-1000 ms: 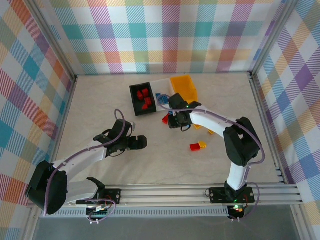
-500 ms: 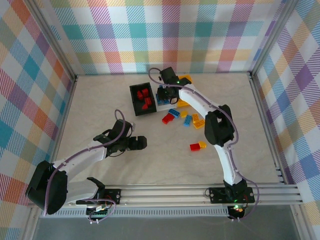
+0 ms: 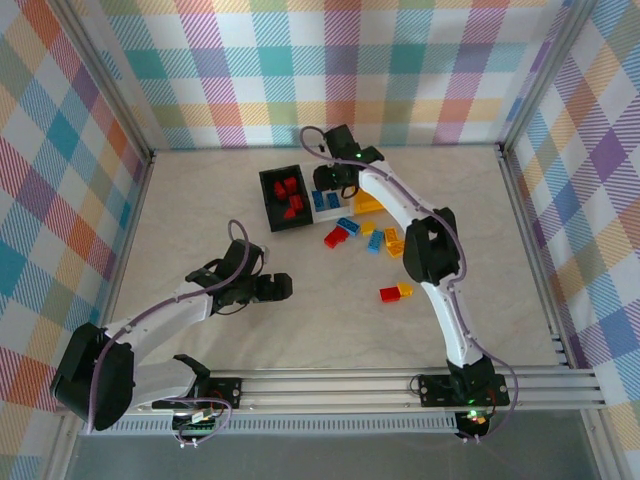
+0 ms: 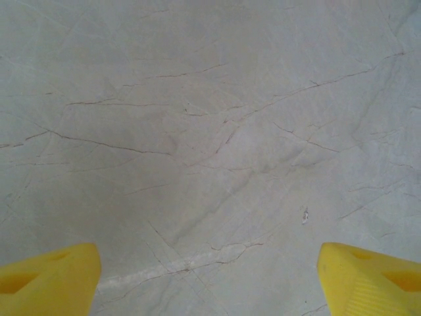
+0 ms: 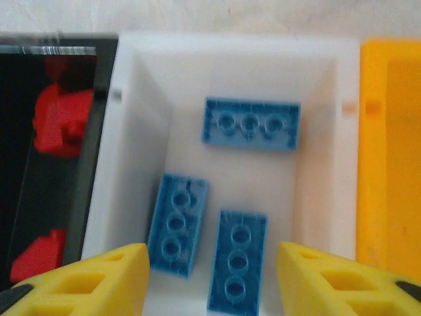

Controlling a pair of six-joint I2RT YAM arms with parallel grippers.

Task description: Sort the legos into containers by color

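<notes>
The right end effector [image 5: 210, 283] has been carried from the loose legos [image 3: 335, 238] on the desk [image 4: 210, 131] to above the white bin [image 5: 319, 197], where it is held spread and empty over three blue legos [image 5: 250, 124]. The left end effector [image 4: 210, 280] is left unchanged, spread above bare desk.

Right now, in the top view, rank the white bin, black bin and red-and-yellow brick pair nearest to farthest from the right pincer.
1. white bin, directly under the right pincer
2. black bin, beside it on the left
3. red-and-yellow brick pair, out toward the arm bases
</notes>
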